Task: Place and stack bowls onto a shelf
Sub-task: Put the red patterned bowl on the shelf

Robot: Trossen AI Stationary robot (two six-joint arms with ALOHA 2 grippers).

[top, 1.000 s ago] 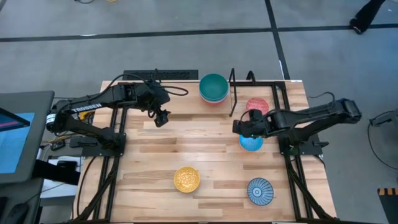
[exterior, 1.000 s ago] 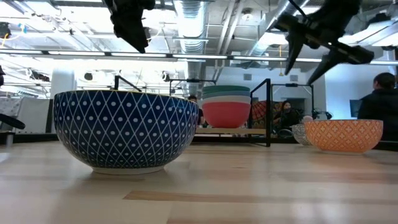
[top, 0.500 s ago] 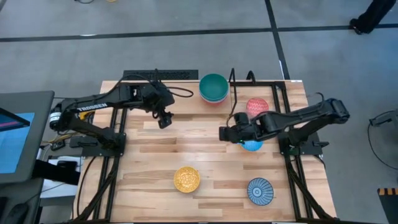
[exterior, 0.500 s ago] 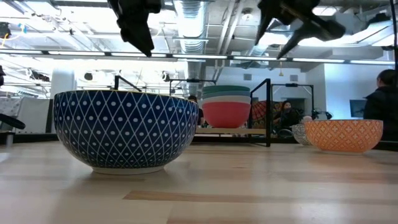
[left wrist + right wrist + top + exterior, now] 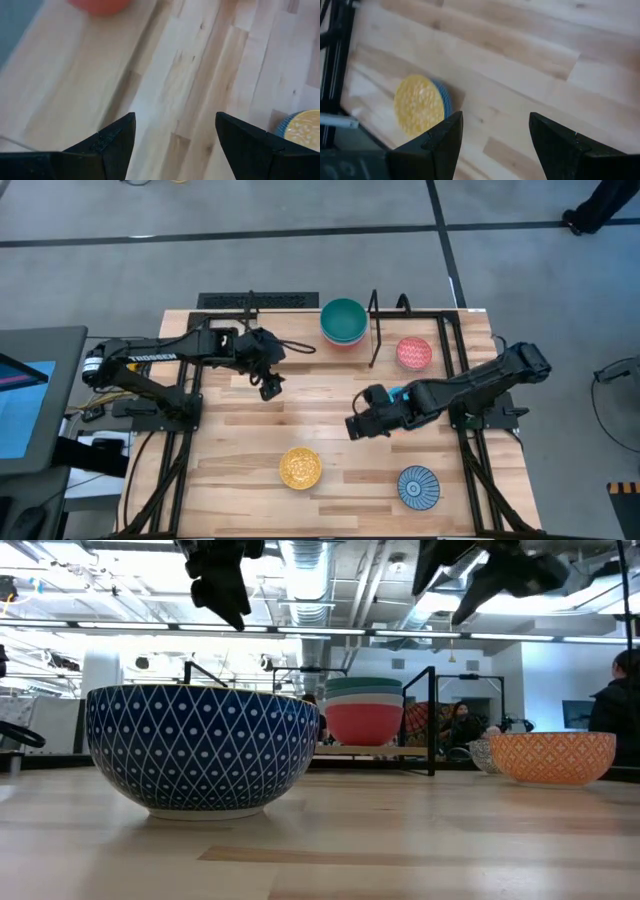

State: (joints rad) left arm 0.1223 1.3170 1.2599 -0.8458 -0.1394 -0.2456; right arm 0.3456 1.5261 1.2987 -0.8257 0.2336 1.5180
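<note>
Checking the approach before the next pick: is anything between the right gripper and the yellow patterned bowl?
Nothing visible. In the high view the right gripper, open and empty, hangs over bare wood, and only open tabletop lies between it and the yellow patterned bowl. The right wrist view also shows bare planks up to the bowl.

The right arm covers nearly all of the light blue bowl (image 5: 398,394), leaving a sliver. In the left wrist view a red-orange bowl (image 5: 97,5) is blurred and cut by the edge, as is the yellow patterned bowl (image 5: 304,130). The stack's (image 5: 344,321) lower bowls are mostly hidden from above.
</note>
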